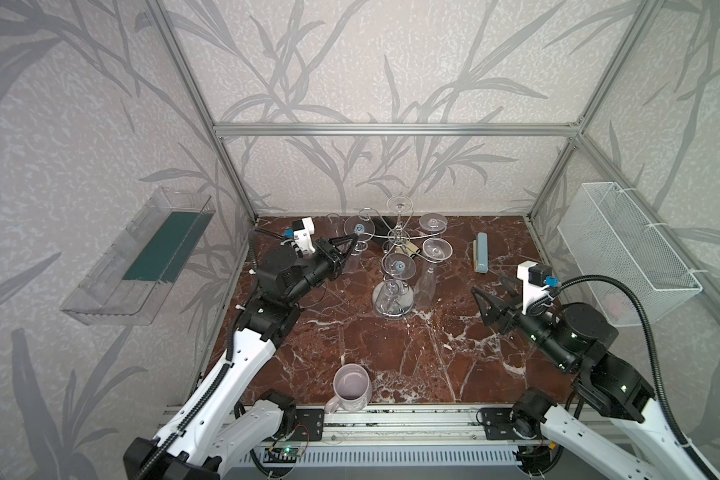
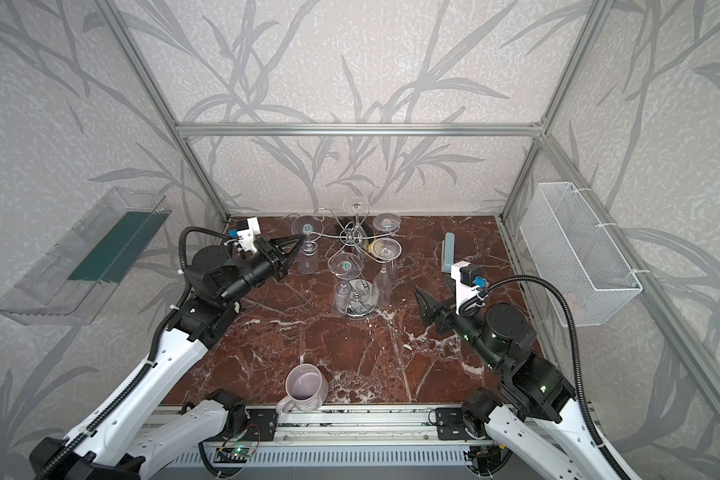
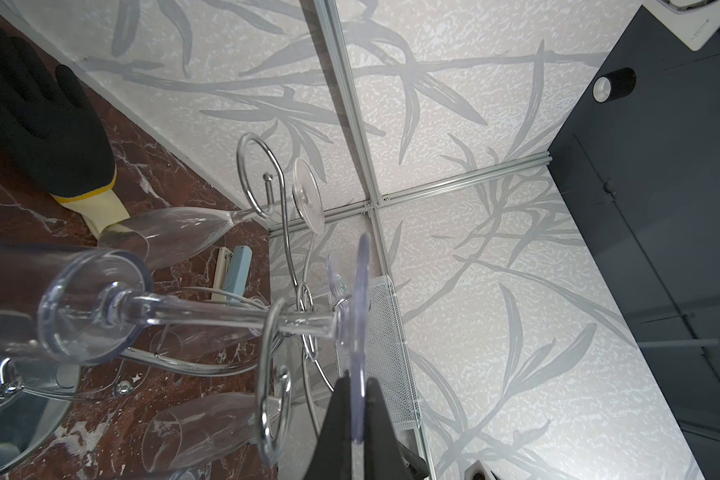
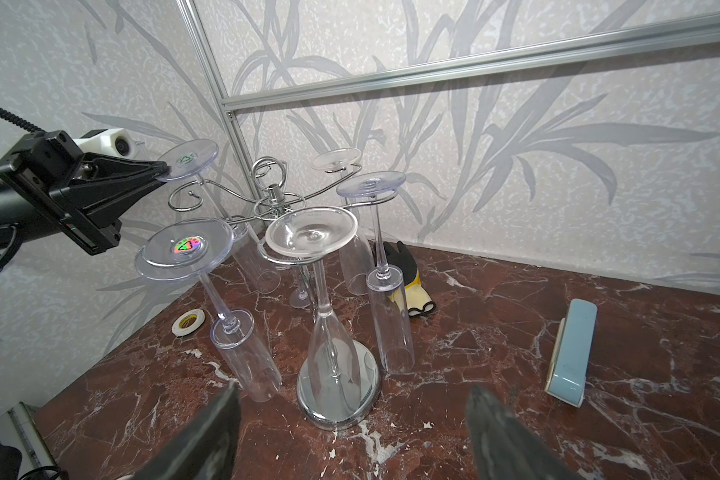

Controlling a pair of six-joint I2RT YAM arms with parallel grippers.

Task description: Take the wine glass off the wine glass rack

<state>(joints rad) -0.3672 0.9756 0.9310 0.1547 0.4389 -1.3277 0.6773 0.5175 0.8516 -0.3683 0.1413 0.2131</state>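
Observation:
The chrome wine glass rack [image 1: 399, 240] [image 2: 352, 240] [image 4: 273, 195] stands at the back middle of the marble table, and several clear glasses hang upside down from its arms. My left gripper [image 1: 356, 237] [image 2: 302, 237] [image 3: 360, 388] [image 4: 163, 169] is shut edge-on on the round foot of the wine glass [image 1: 359, 227] [image 2: 307, 227] [image 3: 361, 291] [image 4: 188, 158] on the rack's left arm. In the left wrist view that glass's stem still lies in a scroll loop [image 3: 272, 332]. My right gripper [image 1: 482, 307] [image 2: 420, 305] [image 4: 352, 395] is open and empty, high up to the right of the rack's base [image 4: 308, 405].
A lilac mug [image 1: 352, 384] stands at the table's front edge. A pale blue stapler-like block [image 1: 481, 251] lies to the right of the rack, a black glove [image 4: 408, 274] behind it and a tape roll [image 4: 188, 322] to its left. A wire basket [image 1: 628, 249] hangs on the right wall.

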